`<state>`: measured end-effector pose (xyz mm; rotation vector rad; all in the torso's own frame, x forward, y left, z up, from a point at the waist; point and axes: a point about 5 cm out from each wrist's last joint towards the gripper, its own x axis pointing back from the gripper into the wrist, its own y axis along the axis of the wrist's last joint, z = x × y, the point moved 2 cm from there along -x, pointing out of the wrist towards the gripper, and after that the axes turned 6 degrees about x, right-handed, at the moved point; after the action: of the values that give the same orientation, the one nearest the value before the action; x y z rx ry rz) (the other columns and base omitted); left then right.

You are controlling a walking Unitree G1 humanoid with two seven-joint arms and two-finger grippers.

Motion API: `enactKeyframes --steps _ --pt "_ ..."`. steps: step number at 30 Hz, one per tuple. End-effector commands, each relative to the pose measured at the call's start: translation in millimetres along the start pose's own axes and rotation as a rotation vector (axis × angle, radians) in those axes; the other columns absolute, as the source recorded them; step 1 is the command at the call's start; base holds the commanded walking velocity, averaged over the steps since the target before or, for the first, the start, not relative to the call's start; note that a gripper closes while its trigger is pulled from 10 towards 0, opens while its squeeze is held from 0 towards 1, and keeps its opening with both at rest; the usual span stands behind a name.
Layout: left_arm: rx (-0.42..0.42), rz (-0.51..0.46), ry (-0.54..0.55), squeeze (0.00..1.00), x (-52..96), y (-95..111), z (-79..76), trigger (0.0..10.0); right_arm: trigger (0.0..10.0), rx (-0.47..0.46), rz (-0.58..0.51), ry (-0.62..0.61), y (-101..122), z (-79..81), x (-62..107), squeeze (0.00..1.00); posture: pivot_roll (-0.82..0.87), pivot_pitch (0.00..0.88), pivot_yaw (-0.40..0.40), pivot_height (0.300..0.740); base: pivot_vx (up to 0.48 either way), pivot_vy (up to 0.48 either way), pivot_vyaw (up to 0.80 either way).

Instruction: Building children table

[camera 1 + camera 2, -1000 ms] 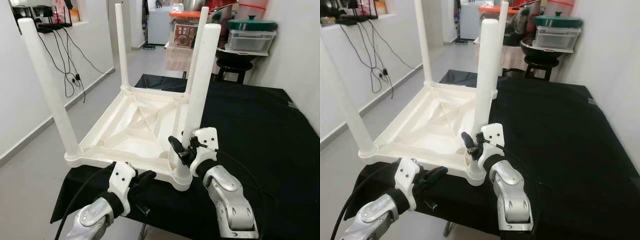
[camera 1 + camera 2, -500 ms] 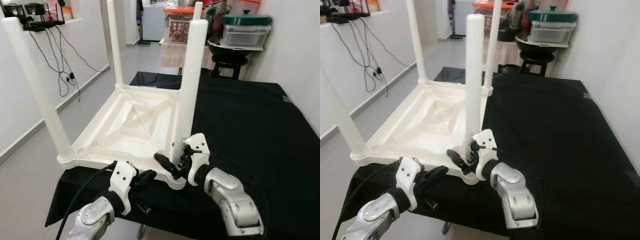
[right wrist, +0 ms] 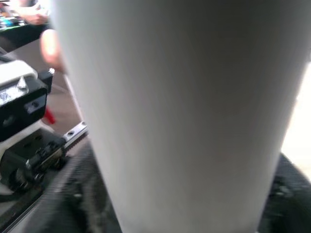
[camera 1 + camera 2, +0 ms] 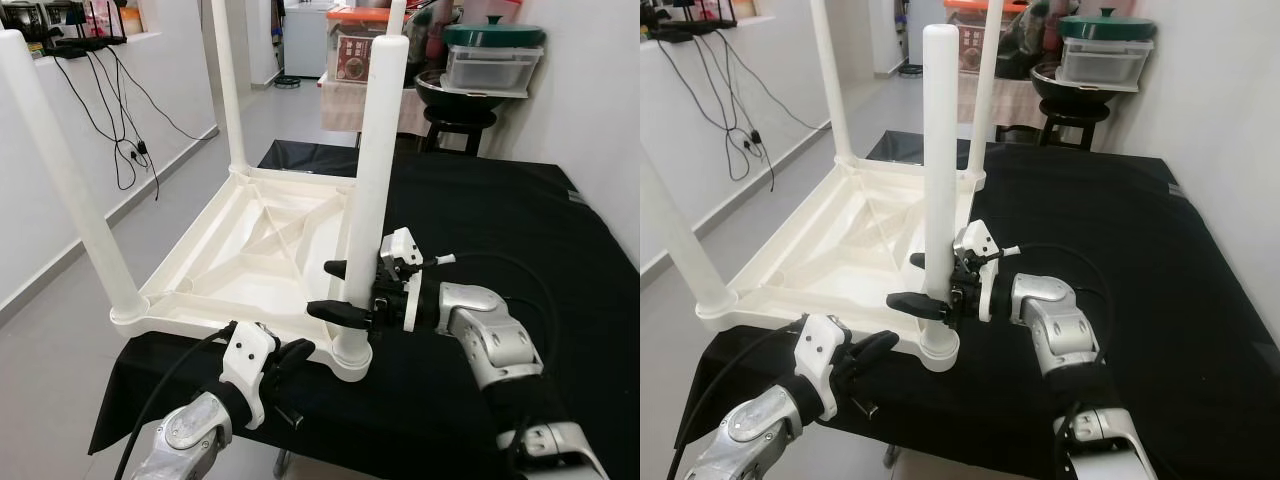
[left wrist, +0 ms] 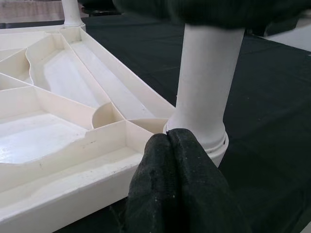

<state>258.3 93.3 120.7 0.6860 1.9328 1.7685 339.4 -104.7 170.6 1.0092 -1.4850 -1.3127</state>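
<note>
The white children's table lies upside down on the black-covered worktop, its near-left part overhanging the edge, with all four legs standing up in their corner sockets, so the assembly looks close to done; what seems left is seating the nearest leg fully and turning the table upright. The right end effector reaches in from the right with its two black fingers spread, one on each side of that leg low on the shaft; the right wrist view shows the white shaft close up between them. I cannot tell whether they actually press on it. The left end effector sits just below the table's near edge, fingers pressed together with nothing between them, tips beside the leg's socket collar. Compared with a second ago, the right arm has swung from the near side of the leg to a sideways approach at about the same height on the shaft, while the left arm has stayed put; the camera has also shifted a little.
</note>
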Motion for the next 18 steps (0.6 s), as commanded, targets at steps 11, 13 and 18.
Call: enactKeyframes --steps 11,13,18 --pt "-0.001 -0.005 -0.002 0.0 0.1 0 -1.7 10.0 0.0 0.038 -0.023 -0.093 -4 -12.3 13.6 0.0 -0.02 0.0 -0.05 0.74 0.0 0.0 0.0" --pt "0.001 -0.006 -0.003 0.0 0.8 1 -1.7 10.0 0.0 0.036 -0.013 -0.201 -8 -9.6 15.8 0.0 -0.03 0.0 -0.051 0.74 0.0 0.0 0.0" --pt "0.001 -0.006 -0.003 0.0 2.2 1 -1.8 10.0 0.0 0.041 0.046 -0.461 -21 -9.1 10.8 0.0 -0.02 0.0 -0.056 0.74 0.0 0.0 0.0"
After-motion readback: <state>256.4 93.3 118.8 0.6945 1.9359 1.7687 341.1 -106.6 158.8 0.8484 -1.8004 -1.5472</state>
